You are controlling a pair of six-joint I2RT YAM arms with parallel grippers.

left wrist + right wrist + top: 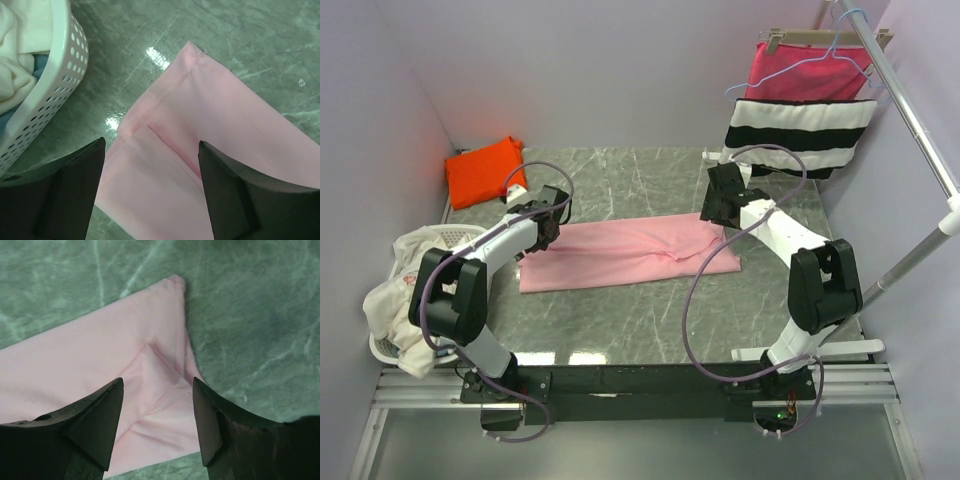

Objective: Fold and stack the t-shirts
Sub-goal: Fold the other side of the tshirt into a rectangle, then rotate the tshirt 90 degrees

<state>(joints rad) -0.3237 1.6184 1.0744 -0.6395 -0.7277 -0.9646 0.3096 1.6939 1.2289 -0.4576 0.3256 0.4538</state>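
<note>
The light pink t-shirt (625,252) lies flat on the table as a long folded strip. My left gripper (548,232) is open above its left end, jaws wide apart over the cloth (165,150). My right gripper (712,213) is open above its right end, jaws straddling a seamed corner (155,375). Neither gripper holds anything. The bright orange t-shirt (485,171) lies folded at the back left corner of the table.
A white perforated laundry basket (395,290) with white cloth stands at the left edge and shows in the left wrist view (55,85). A black-and-white striped cloth (800,130) and a magenta cloth (807,68) hang from the rail (910,110) at back right.
</note>
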